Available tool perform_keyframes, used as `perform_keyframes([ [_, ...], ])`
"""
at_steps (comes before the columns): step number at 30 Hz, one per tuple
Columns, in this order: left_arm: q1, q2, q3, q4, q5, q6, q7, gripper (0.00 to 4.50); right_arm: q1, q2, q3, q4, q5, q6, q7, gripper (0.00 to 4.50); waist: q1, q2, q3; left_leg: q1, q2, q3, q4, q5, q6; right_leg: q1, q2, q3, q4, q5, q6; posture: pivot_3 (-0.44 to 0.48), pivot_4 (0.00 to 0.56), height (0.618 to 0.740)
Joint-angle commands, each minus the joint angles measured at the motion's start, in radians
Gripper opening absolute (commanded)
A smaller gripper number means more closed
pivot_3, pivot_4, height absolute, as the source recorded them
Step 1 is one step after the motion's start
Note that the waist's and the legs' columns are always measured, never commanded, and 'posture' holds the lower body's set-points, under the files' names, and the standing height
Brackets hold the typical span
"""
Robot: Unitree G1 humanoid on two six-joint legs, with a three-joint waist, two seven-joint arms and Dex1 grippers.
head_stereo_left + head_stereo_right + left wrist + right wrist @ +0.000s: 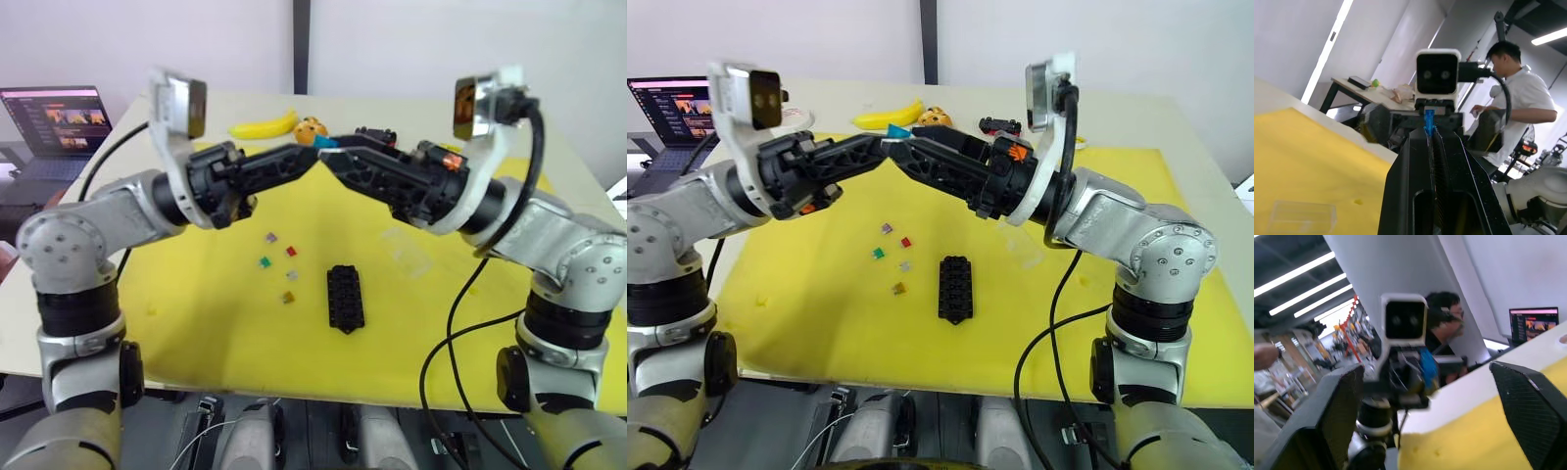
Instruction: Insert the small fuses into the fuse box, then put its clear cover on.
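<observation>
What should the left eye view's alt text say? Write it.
The left gripper, pinching a blue fuse, meets the open right gripper tip to tip above a yellow mat. Below lie the black fuse box, loose fuses and clear cover.

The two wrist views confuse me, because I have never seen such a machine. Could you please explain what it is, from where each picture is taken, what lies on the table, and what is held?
This is a humanoid robot with two arms, each ending in a gripper of two black fingers. Two pictures come from cameras in its head, looking down over the arms. The other two come from a camera on each wrist, looking along that gripper's fingers.

On the yellow mat lie a black fuse box, five loose small fuses and a clear cover. Behind them are a banana, a toy car and a laptop. A person stands in the background.

The left gripper is shut on a blue fuse, raised above the mat. The right gripper faces it, open and holding nothing.
</observation>
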Motion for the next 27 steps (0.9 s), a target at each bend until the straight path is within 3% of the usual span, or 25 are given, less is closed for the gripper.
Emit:
perform_keyframes([
  [1,-0.014,0.011,0.006,-0.027,0.017,-0.029,-0.026,0.0,-0.017,0.002,0.007,-0.012,0.08,-0.063,-0.046,2.57,-0.001,0.0,0.0,0.0,0.0,0.0,0.0,0.0,0.0,0.0,0.0,0.0,0.0,0.0,0.0,0.0,0.15,0.737],
  [3,-0.015,0.015,0.005,-0.023,0.029,-0.032,-0.028,0.0,-0.019,-0.01,0.02,-0.011,0.099,-0.074,-0.057,1.61,-0.002,0.0,0.0,0.0,0.001,0.0,0.0,0.0,0.0,0.0,0.0,0.0,0.0,0.0,0.0,0.0,0.15,0.737],
  [27,-0.021,0.012,0.033,-0.041,-0.042,-0.073,0.045,0.0,0.032,-0.071,0.053,0.0,0.178,-0.157,-0.104,1.61,0.005,0.0,0.0,0.0,0.002,-0.001,0.0,0.0,0.0,0.0,0.0,0.001,0.0,0.0,0.0,0.0,0.15,0.737],
])
